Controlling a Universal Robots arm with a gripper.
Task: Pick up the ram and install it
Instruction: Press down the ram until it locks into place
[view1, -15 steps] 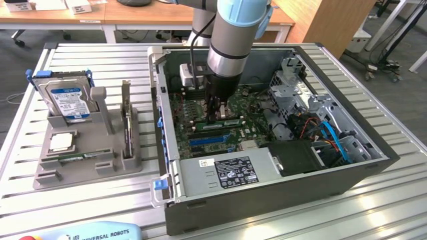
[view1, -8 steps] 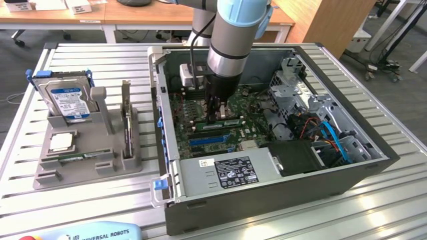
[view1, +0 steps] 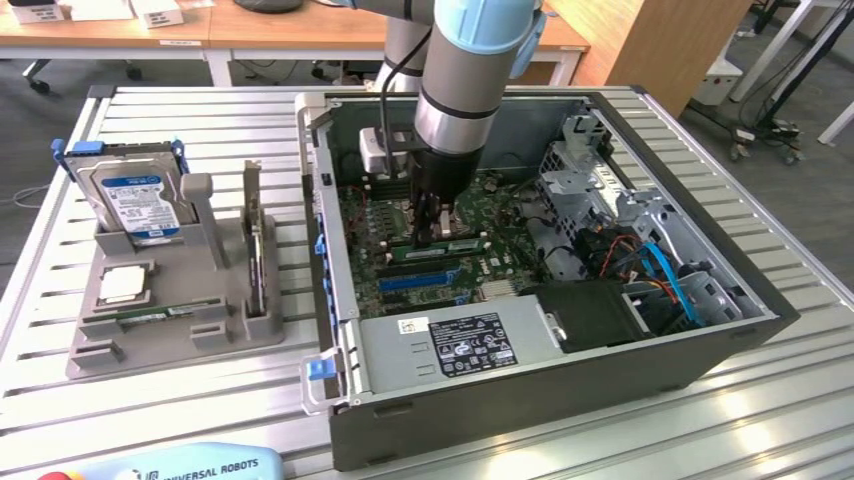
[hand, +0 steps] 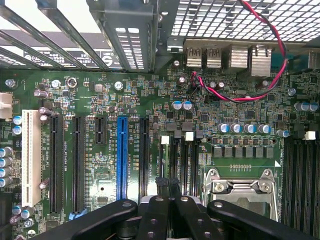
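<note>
Pincer (view1: 429, 235): black, two-fingered, lowered inside the open dark-grey computer case (view1: 534, 400), fingers drawn narrow over the green motherboard (hand: 100, 100); whether anything sat between them could not be told. Ram (view1: 450, 245): slim green circuit-board stick, seemingly lying along the motherboard's slots just beside the fingertips, identification uncertain. Step judged: installing, with seating the stick in its slot in hand; the move would call for straight, even downward pressure. Grey slotted holder (view1: 174, 320) on the ribbed metal counter (view1: 747, 420) carried a silver hard drive with blue label (view1: 134, 200). Fingertip contact was hidden by the arm.
</note>
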